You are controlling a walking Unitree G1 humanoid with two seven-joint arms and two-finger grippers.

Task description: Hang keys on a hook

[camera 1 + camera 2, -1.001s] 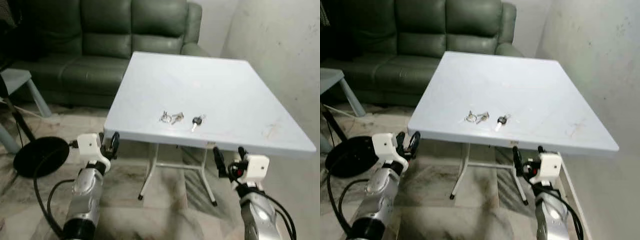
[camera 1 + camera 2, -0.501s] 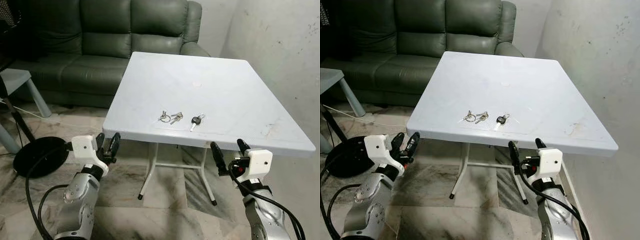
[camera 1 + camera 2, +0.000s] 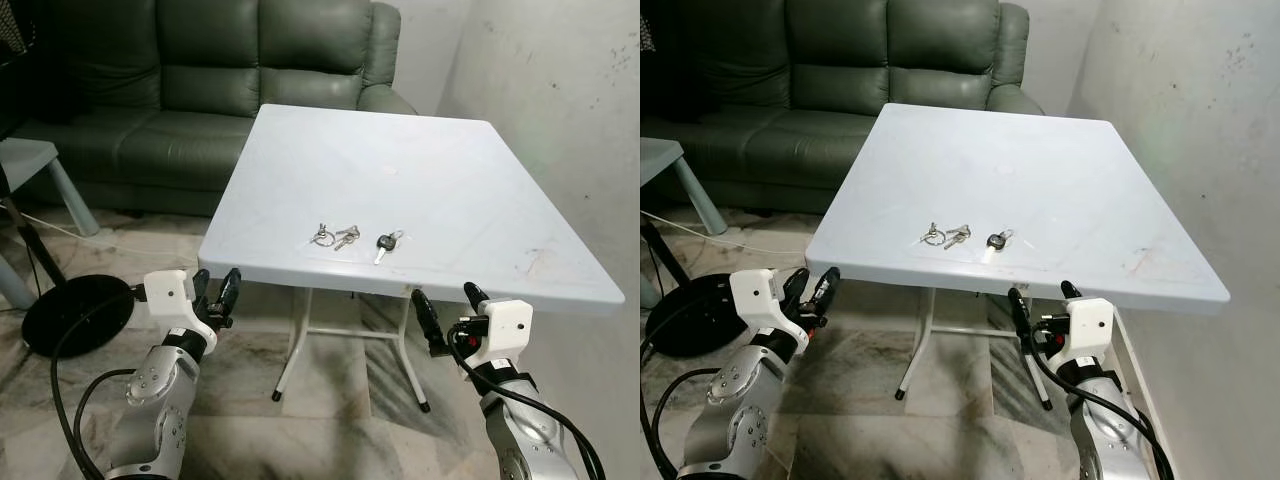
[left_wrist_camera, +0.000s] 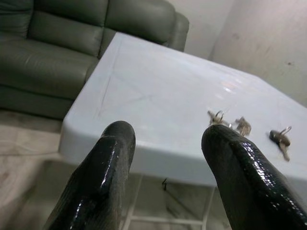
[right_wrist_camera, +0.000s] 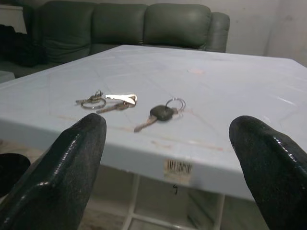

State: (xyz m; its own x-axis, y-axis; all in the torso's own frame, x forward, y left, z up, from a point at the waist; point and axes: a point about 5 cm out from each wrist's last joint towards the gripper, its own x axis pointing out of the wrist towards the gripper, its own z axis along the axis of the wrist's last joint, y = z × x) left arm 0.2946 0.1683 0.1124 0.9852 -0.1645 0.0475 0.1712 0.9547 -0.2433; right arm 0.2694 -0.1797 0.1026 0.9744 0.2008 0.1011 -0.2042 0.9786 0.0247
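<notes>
Keys (image 3: 335, 237) lie on white table (image 3: 470, 200) before green sofa (image 3: 200, 90).

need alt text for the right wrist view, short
Two sets of keys lie near the front edge of a pale table: a black-headed key on a ring, and beside it a bunch of silver keys. The right hand is open and level with the table edge, short of the keys, one black finger at each side. A green sofa stands behind.
</notes>
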